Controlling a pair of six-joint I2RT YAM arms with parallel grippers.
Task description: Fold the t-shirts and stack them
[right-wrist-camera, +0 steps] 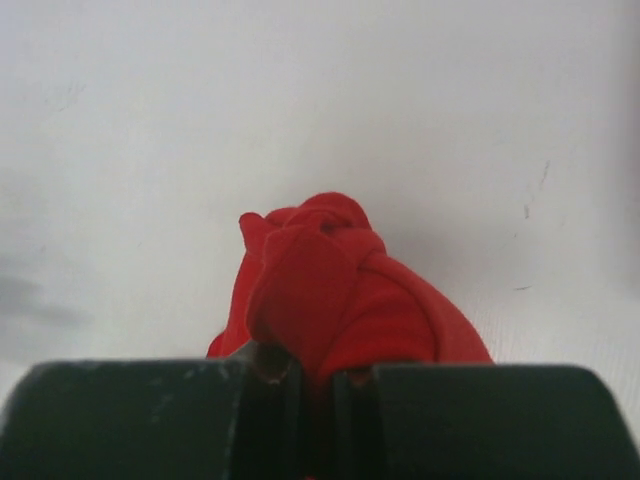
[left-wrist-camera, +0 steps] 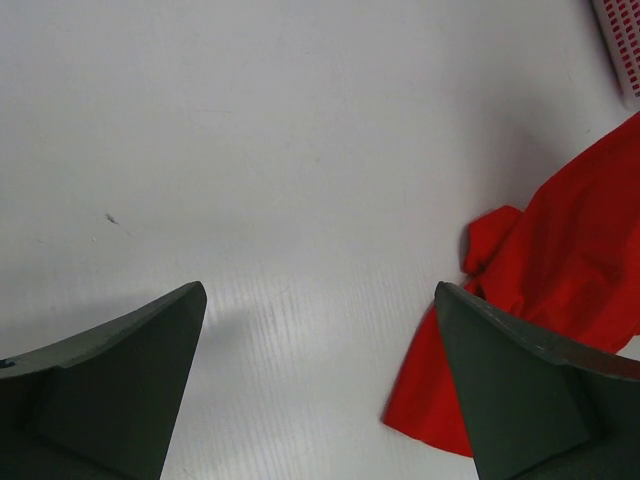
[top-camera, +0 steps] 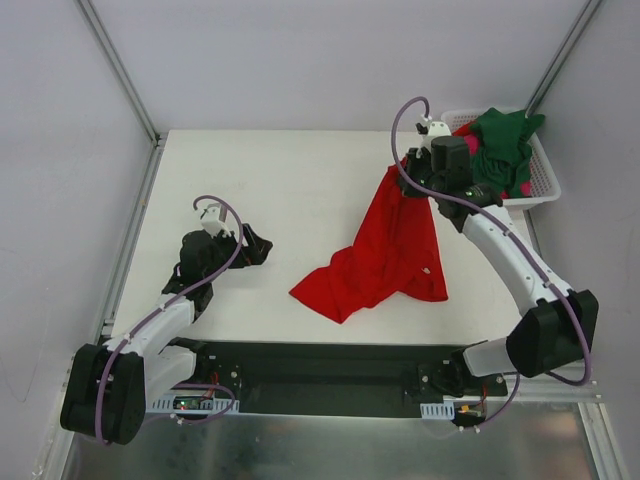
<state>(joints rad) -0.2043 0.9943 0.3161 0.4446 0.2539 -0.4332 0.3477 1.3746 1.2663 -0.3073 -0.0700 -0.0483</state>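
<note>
**Red t-shirt:** In the top view the red t-shirt [top-camera: 385, 255] is caught by its upper end at the right fingers [top-camera: 410, 178], right of centre in the upper half of the frame. From there the cloth drapes down and spreads, crumpled, on the white tabletop [top-camera: 280, 170] at centre frame.

**Right fingers:** In the right wrist view the right fingers [right-wrist-camera: 480, 410] are together, clamped on a bunched fold of the red t-shirt [right-wrist-camera: 320, 280]. The fold bulges just above them.

**Left fingers:** The left fingers [top-camera: 255, 245] sit at left of centre, well apart from the red cloth. In the left wrist view the left fingers [left-wrist-camera: 120, 380] stand wide apart with nothing between them, bare tabletop [left-wrist-camera: 300, 150] beyond. The red t-shirt [left-wrist-camera: 560, 290] lies at the right edge of that frame.

**Other garments:** The white basket [top-camera: 545, 170] stands at the upper right corner of the tabletop. The dark green t-shirt [top-camera: 505, 140] is heaped on top of it. A patch of the magenta t-shirt [top-camera: 522, 188] shows beneath the green.
</note>
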